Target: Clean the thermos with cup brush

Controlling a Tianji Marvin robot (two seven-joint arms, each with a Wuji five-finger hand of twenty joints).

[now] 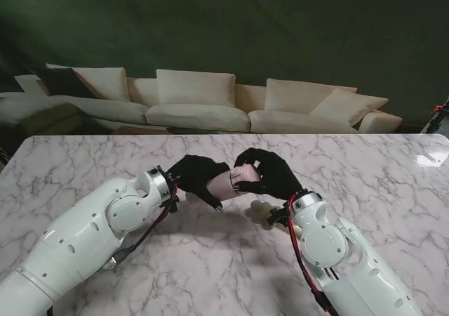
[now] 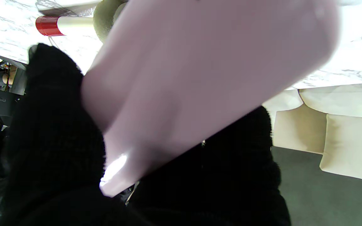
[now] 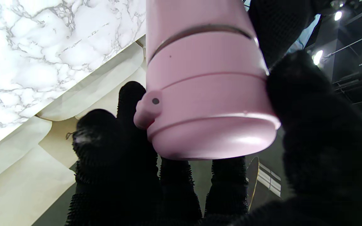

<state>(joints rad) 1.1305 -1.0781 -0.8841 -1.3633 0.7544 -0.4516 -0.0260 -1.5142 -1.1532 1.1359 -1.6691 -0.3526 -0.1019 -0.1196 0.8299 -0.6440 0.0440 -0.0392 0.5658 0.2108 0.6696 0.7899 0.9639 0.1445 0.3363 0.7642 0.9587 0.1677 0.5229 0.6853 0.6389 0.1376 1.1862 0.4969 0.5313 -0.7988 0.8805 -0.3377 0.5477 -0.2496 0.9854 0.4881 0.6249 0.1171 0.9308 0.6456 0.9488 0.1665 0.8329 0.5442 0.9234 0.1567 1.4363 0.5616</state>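
A pink thermos (image 1: 231,183) is held lying sideways above the middle of the table, between my two black-gloved hands. My left hand (image 1: 196,178) is shut on its body (image 2: 200,78). My right hand (image 1: 270,173) is closed around its lid end (image 3: 206,103), fingers and thumb on either side of the cap. The cup brush (image 1: 261,211) lies on the table nearer to me than the thermos, its pale sponge head beside my right wrist. In the left wrist view its sponge head (image 2: 105,15) and its handle with a red end (image 2: 47,25) show past the thermos.
The marble table (image 1: 84,161) spreads wide on both sides of the hands. A cream sofa (image 1: 203,102) with cushions stands beyond the table's far edge.
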